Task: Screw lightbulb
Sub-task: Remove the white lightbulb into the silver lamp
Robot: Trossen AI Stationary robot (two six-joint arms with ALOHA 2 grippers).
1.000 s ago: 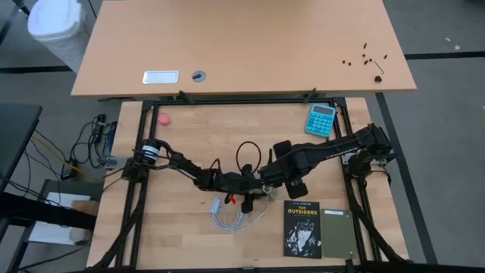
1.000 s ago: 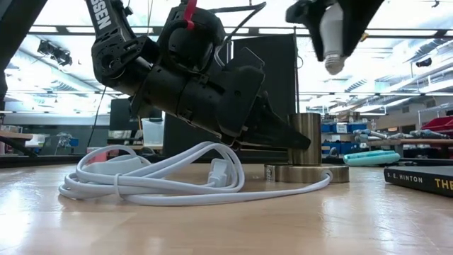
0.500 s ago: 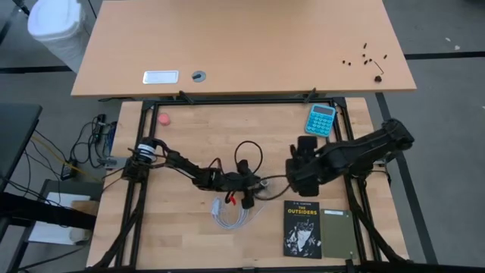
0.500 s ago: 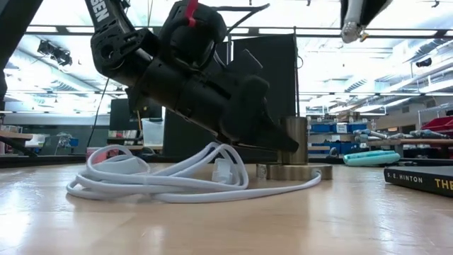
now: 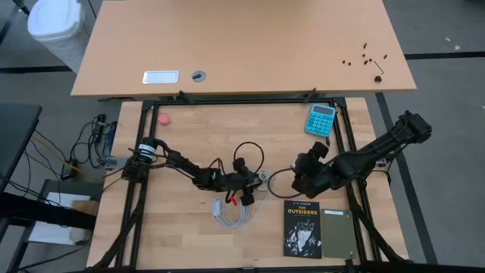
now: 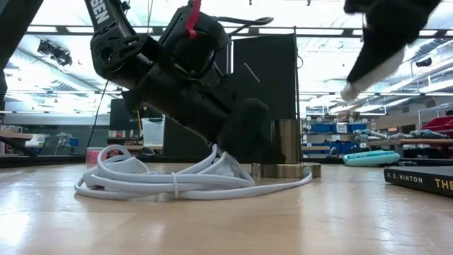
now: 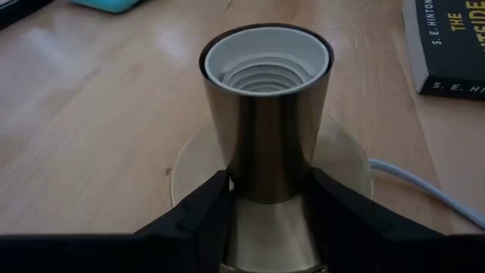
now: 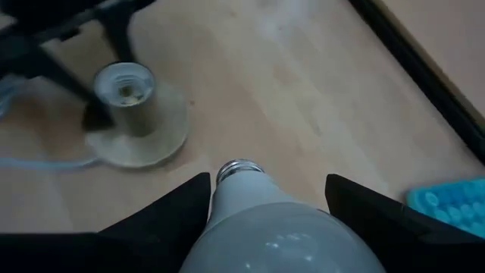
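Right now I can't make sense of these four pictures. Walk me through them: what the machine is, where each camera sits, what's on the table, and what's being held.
This is a two-armed robot at a wooden table. One picture looks straight down, one looks level across the tabletop, and each wrist carries its own camera.

The left gripper is shut on the brass lamp socket, steadying it on its round base; the socket's threaded mouth is empty. The right gripper holds the lightbulb, screw base pointing out, off to one side of the socket and not yet in it.

Also on the table: a coiled white cable, a blue calculator, a black book and a small pink object.
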